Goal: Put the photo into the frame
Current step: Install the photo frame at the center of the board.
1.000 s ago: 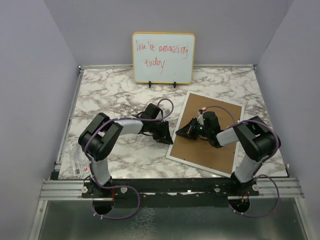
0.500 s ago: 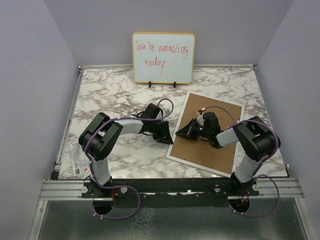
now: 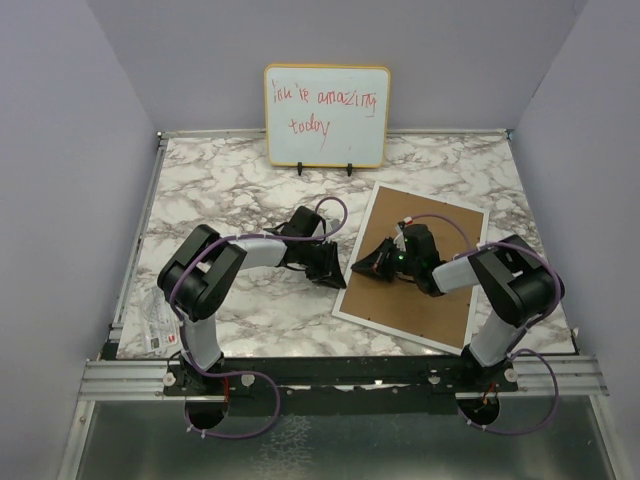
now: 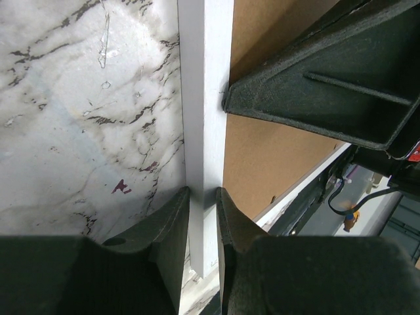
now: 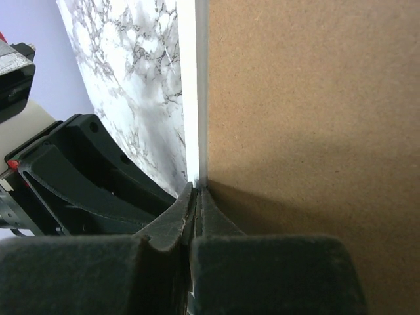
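The frame (image 3: pixel 400 334) lies face down at the right of the marble table, its thin white rim around a brown backing board (image 3: pixel 425 295). My left gripper (image 3: pixel 333 273) is part open astride the rim's left side; in the left wrist view the white rim (image 4: pixel 205 98) runs between the pads of that gripper (image 4: pixel 203 197). My right gripper (image 3: pixel 360 267) is shut, its tips (image 5: pixel 196 190) pressed at the seam between rim (image 5: pixel 191 85) and backing board (image 5: pixel 308 98), just across from the left gripper (image 5: pixel 85 177). The photo is out of view.
A wood-edged whiteboard (image 3: pixel 326 116) with red handwriting stands on a small stand at the back of the table. A clear plastic wrapper (image 3: pixel 155 325) lies at the near left corner. Grey walls close in both sides.
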Available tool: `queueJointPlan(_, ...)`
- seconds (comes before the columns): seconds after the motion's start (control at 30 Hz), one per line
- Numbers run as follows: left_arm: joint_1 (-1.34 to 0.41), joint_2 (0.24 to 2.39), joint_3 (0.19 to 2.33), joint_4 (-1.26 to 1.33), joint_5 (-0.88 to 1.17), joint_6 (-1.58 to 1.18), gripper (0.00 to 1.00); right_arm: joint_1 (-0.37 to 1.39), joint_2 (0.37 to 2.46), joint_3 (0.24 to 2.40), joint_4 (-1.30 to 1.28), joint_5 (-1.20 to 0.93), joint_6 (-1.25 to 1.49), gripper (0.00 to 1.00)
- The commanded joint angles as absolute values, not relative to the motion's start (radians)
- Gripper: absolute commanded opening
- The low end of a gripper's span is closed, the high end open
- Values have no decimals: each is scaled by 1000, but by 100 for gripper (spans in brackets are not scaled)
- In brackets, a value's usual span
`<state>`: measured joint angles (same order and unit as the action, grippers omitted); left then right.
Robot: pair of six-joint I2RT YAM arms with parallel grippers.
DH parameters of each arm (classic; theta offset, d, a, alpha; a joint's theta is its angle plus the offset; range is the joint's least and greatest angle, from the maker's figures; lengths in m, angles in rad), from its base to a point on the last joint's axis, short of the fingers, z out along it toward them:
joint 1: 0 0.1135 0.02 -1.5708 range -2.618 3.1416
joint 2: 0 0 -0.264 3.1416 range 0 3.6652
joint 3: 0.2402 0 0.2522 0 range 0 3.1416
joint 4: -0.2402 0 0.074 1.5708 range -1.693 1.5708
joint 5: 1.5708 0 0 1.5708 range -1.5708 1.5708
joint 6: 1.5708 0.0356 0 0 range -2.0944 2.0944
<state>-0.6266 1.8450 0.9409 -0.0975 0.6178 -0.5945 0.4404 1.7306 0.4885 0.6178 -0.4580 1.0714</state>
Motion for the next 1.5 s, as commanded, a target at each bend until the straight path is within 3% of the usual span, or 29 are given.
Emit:
queueJointPlan(0.0, -624, 1942, 880, -228, 402, -522, 24, 443, 1782, 444, 283, -231, 1003, 1)
queueJointPlan(0.2, -623, 1942, 886, -229, 396, -519, 24, 443, 1717, 454, 150, -127, 989, 1)
queueJointPlan(0.4, -617, 1935, 900, -234, 394, -517, 24, 442, 1511, 500, -27, -6, 943, 1)
queueJointPlan(0.57, -609, 1924, 950, -250, 405, -507, 26, 439, 1403, 606, -64, -40, 873, 1)
queueJointPlan(0.67, -601, 1920, 1015, -250, 424, -503, 33, 427, 1437, 698, -32, -124, 851, 2)
queueJointPlan(0.8, -592, 1943, 1130, -250, 443, -508, 52, 404, 1543, 814, 57, -229, 854, 6)
queueJointPlan(0.87, -590, 1969, 1183, -250, 451, -516, 53, 397, 1594, 858, 86, -271, 858, 10)
queueJointPlan(1.03, -589, 2050, 1267, -271, 446, -521, 53, 384, 1703, 934, 122, -347, 879, 11)
queueJointPlan(1.17, -589, 2096, 1310, -288, 453, -513, 51, 369, 1764, 947, 184, -391, 913, 7)
queueJointPlan(1.47, -589, 2133, 1270, -315, 383, -480, 33, 364, 1847, 948, 192, -394, 933, 2)
